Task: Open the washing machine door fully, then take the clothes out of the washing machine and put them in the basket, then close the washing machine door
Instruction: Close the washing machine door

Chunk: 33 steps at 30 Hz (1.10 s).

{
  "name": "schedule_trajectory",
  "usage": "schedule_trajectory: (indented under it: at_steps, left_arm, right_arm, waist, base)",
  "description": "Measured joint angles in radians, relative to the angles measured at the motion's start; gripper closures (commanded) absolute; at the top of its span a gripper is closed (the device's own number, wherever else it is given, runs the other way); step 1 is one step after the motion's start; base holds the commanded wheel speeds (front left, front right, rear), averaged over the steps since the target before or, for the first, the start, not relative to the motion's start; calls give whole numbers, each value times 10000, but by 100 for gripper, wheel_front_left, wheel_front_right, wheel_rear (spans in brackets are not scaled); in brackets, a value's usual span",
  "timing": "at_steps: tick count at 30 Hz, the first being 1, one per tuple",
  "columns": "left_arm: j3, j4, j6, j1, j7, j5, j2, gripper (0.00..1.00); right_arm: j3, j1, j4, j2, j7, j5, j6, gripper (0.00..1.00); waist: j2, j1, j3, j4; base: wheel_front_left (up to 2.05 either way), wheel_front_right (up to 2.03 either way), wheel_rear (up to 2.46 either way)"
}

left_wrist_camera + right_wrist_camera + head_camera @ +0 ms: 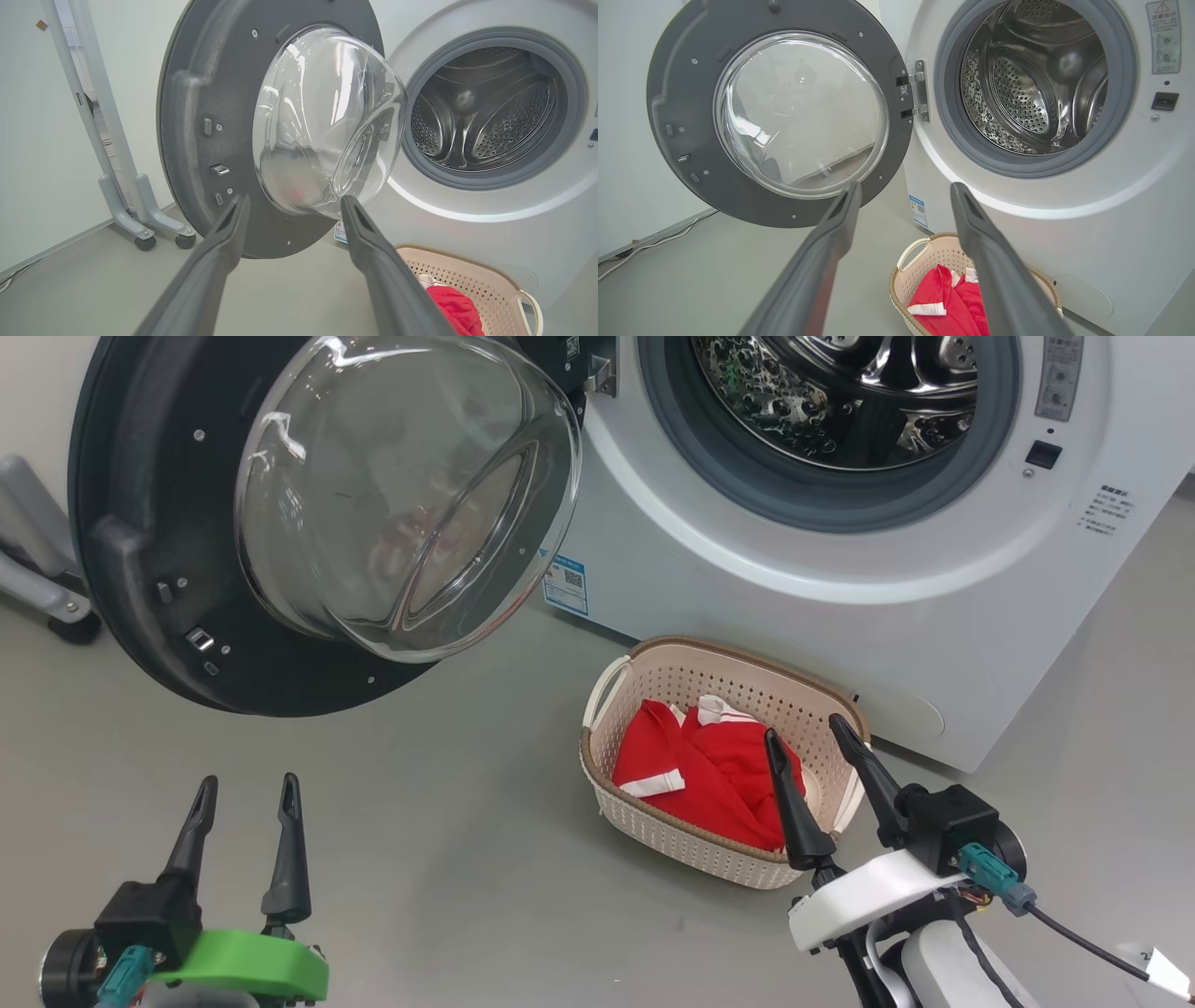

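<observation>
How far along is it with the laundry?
Done: the door stands wide open, the red clothes lie in the basket, and the washing machine looks empty inside, as far as visible. In hand: nothing; the left hand and right hand are both open and empty. Left: swinging the door shut.

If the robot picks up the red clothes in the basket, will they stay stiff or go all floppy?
Probably floppy: the red clothes lie crumpled in soft folds inside the basket, so they would likely droop when lifted. They look thin, so they are probably light for their size. Being cloth, they are unlikely to break or roll away.
</observation>
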Motion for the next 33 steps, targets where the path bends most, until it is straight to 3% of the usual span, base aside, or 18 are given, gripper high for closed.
schedule_trajectory:
  at_steps: [33]
  left_arm:
    - [416, -872, 203, 611, 0, -12, -4, 0]
  right_arm:
    - [573, -337, 309, -29, 0, 192, 199, 0]
  waist:
    - [0, 0, 20, 305]
  base:
    - [0, 0, 0]
